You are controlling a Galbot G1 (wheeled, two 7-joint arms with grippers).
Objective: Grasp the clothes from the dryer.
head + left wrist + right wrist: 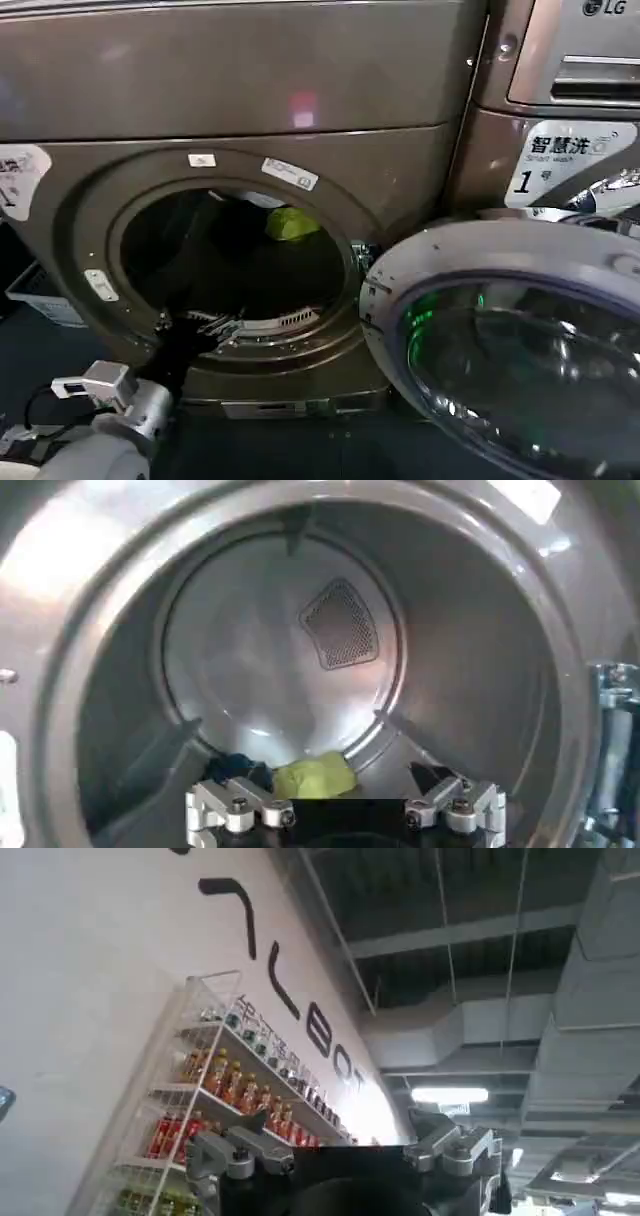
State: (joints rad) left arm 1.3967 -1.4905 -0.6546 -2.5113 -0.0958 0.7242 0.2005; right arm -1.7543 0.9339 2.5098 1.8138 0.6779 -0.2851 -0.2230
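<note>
- Left wrist view: left gripper [345, 815] spread wide at the drum mouth, well short of the clothes [314, 776], yellow-green beside what looks navy.
- Right gripper [345, 1158] spread, aimed ceilingward.

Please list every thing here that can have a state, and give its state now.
dryer: door open, drum still loaded.
dryer door: swung fully open to the right.
yellow-green cloth: lying on the drum floor, not gripped.
navy cloth: lying beside the yellow-green one, not gripped.
left gripper: open, at the drum mouth, holding nothing.
right gripper: open, pointing up towards the ceiling, holding nothing.
</note>
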